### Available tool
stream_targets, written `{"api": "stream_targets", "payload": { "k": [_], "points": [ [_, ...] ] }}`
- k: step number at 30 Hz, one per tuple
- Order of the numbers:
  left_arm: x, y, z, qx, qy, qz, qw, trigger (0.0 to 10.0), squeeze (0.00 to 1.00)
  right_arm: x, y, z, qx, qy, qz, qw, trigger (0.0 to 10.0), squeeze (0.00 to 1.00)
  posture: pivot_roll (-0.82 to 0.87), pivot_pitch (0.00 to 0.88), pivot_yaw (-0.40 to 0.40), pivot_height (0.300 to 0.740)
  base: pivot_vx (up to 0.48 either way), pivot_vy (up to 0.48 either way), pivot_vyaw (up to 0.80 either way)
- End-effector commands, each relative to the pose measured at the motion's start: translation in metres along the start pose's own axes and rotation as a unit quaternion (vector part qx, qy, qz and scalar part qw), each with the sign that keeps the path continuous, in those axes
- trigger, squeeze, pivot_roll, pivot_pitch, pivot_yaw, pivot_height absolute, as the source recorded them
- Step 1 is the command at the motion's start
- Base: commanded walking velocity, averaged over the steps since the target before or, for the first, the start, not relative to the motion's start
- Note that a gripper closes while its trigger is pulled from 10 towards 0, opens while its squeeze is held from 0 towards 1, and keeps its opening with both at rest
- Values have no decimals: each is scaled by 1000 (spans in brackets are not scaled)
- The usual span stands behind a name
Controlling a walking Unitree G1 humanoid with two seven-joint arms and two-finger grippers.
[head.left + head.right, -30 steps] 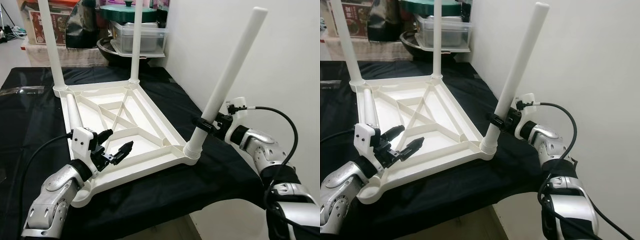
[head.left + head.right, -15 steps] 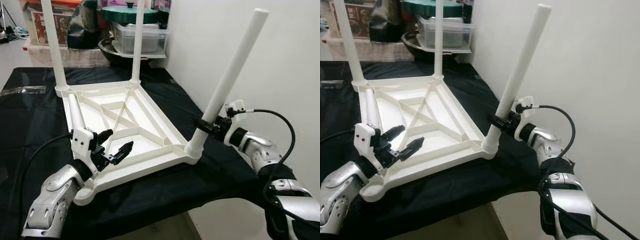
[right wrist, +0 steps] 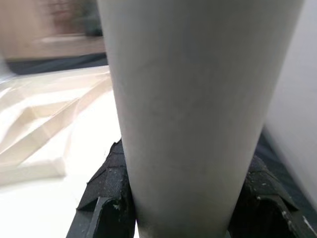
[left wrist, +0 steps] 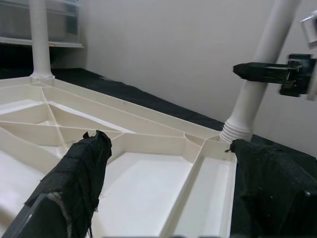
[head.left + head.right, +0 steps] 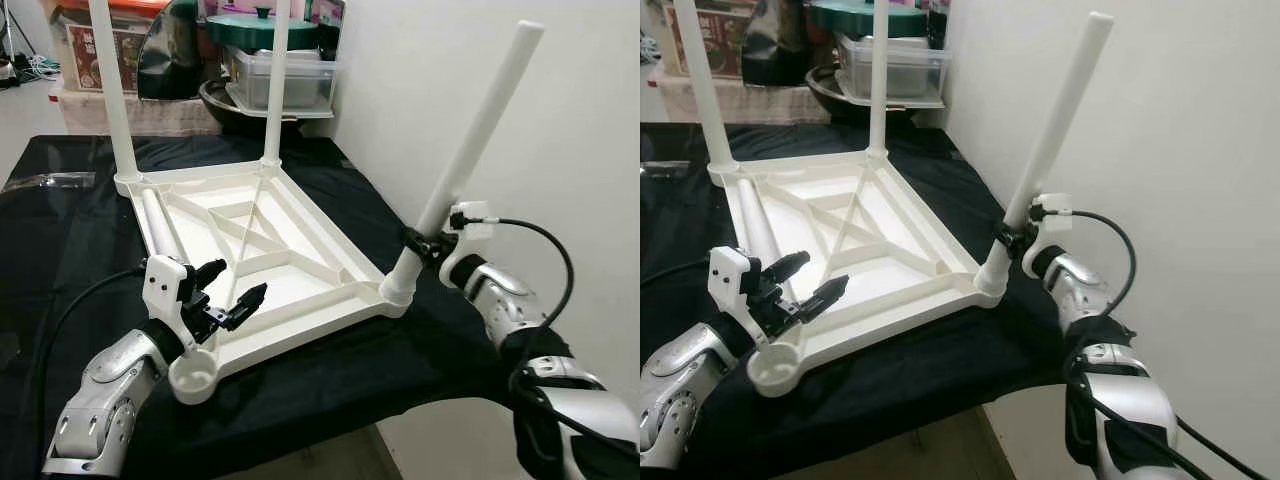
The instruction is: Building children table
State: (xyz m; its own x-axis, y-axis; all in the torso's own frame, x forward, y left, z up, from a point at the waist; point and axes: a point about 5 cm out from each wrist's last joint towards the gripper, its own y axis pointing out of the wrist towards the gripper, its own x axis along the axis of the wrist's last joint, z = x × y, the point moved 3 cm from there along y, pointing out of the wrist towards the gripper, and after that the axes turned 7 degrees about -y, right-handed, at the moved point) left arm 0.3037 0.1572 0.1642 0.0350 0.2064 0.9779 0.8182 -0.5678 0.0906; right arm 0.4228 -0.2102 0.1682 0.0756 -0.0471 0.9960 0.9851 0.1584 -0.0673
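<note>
Left pincer (image 5: 228, 291) hovered fingers spread, holding nothing, over the near-left part of the tabletop (image 5: 270, 262), by the empty leg socket (image 5: 195, 380) at 7 o'clock. White tabletop lay upside down on the black-draped surface (image 5: 60, 230). Loose leg (image 5: 160, 224) lay along its left rim. Two legs stood in the far corners: far-left leg (image 5: 112, 90) at 11 o'clock, far-right leg (image 5: 275, 80) at 12. Right pincer (image 5: 424, 244) was clamped on the tilted leg (image 5: 468, 150) low down, just above its corner socket at 3 o'clock.
</note>
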Motion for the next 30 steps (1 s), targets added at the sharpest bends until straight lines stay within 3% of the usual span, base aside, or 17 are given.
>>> {"api": "stream_targets", "payload": {
  "k": [1, 3, 5, 6, 8, 9, 11, 12, 14, 15, 16, 18, 19, 25, 26, 30],
  "points": [
    [-3, -1, -1, -3, 2, 8, 1000, 10000, 0, -20, -8, -24, -93, 32, 48, 994, 0, 0, 109, 0, -158, 740, 0, 0, 0],
    [-3, -2, 0, -2, 2, 8, 1000, 10000, 0, -32, -11, -18, -182, 54, 90, 978, 0, 0, 104, 0, -154, 740, 0, 0, 0],
    [-3, -1, 1, -2, 1, 8, 1000, 10000, 0, -38, -12, 23, -200, 81, 109, 970, 0, 0, 97, 0, -147, 740, 0, 0, 0],
    [-3, -1, 1, -2, 1, 8, 1000, 10000, 0, -38, -12, 23, -200, 81, 109, 970, 0, 0, 97, 0, -147, 740, 0, 0, 0],
    [-3, 0, 1, -2, 1, 8, 1000, 10000, 0, -34, -10, 66, -188, 96, 112, 971, 0, 0, 102, 0, -149, 740, 0, 0, 0],
    [-3, 0, 1, -2, 1, 8, 1000, 10000, 0, -34, -10, 66, -188, 96, 112, 971, 0, 0, 102, 0, -149, 740, 0, 0, 0],
    [-4, 2, 0, -2, 1, 8, 1000, 10000, 0, -25, -6, 100, -157, 93, 106, 977, 0, 0, 105, 0, -158, 740, 0, 0, 0],
    [-4, 2, 0, -2, 1, 8, 1000, 10000, 0, -25, -6, 100, -157, 93, 106, 977, 0, 0, 105, 0, -158, 740, 0, 0, 0],
    [-4, 3, -1, -2, 0, 6, 1000, 10000, 0, -17, -4, 118, -141, 76, 100, 982, 0, 0, 107, 0, -168, 740, 0, 0, 0],
    [-4, 3, -1, 0, -1, 4, 1000, 10000, 0, -18, -3, 125, -120, 75, 117, 983, 3059, 0, 108, 0, -172, 740, 0, 0, 0],
    [-3, 2, -1, 2, -2, 1, 1000, 10000, 0, -19, -3, 128, -107, 70, 129, 983, 10000, 0, 108, 0, -172, 740, 0, 0, 0],
    [-3, 2, -1, 3, -2, -1, 1000, 10000, 0, -15, -6, 130, -89, 72, 126, 985, 10000, 0, 104, 0, -174, 740, 0, 0, 0],
    [-3, 2, -2, 3, -2, -2, 1000, 10000, 0, -12, -8, 130, -78, 75, 122, 987, 10000, 1000, 104, 0, -174, 740, 0, 0, 0],
    [-2, 2, -2, 1, -4, -3, 1000, 10000, 0, 12, -18, 109, -40, 71, 68, 994, 10000, 1000, 90, 0, -164, 740, 0, 0, 0],
    [-2, 3, -2, -1, -4, -2, 1000, 10000, 0, 26, -17, 97, -11, 54, 31, 998, 10000, 0, 86, 0, -160, 740, 0, 0, 0],
    [-2, 3, -2, -3, -4, -2, 1000, 10000, 0, 41, -18, 84, 31, 36, -16, 999, 10000, 0, 86, 0, -160, 740, 0, 0, 0]
  ]
}}
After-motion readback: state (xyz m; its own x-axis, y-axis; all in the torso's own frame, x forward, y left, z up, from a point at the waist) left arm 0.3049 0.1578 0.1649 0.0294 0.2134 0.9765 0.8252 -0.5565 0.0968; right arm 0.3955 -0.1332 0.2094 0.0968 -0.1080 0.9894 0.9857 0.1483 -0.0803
